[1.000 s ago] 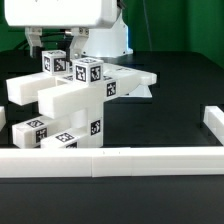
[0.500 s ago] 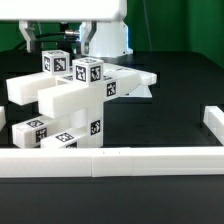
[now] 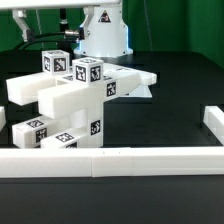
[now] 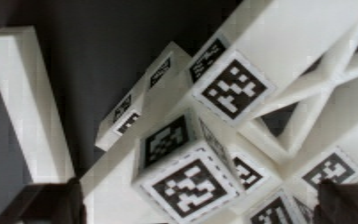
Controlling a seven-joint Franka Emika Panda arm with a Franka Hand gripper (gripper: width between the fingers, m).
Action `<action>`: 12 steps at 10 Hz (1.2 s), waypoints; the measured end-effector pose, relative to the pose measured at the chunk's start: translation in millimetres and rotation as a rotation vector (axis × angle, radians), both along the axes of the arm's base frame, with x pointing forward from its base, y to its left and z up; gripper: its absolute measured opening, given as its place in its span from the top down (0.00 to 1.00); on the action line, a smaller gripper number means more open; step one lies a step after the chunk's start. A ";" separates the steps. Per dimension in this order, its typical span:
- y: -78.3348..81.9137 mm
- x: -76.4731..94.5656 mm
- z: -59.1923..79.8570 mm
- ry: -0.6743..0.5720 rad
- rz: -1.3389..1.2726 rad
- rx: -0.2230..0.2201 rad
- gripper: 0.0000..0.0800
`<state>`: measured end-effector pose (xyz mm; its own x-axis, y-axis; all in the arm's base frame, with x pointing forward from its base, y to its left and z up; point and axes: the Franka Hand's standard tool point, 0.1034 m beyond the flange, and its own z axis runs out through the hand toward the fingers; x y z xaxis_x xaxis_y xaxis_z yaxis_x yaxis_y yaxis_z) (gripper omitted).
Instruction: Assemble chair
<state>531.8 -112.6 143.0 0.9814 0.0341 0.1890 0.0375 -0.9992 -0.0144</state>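
Observation:
The chair (image 3: 75, 105) is a blocky stack of matte white bars and frames with black-and-white tags. It stands at the exterior view's left, just behind the front wall. In the wrist view its tagged blocks (image 4: 220, 95) and an open frame (image 4: 309, 110) fill the picture, seen from above. My gripper (image 4: 197, 205) is above them with its dark fingertips (image 4: 48, 200) wide apart at the picture's edge. It is open and holds nothing. In the exterior view the gripper is partly out of frame at the top. The arm's base (image 3: 103, 32) shows behind the chair.
A long low white border wall (image 3: 110, 162) runs along the front and turns back at the exterior view's right (image 3: 212, 120). A long white strip (image 4: 25, 100) lies beside the chair in the wrist view. The table is black, with a green backdrop behind.
The white hand that hung over the chair has risen partly out of the top of the exterior view. The chair has not moved.

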 end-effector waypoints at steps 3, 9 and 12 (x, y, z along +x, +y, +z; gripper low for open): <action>-1.6 9.0 -3.9 -0.024 0.235 -0.104 0.19; -5.5 9.5 -4.6 -0.002 0.290 -0.102 0.19; 5.5 13.9 -10.9 0.096 0.243 -0.070 0.19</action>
<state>545.7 -107.1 132.1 0.9562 0.2802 0.0844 0.2778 -0.9598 0.0393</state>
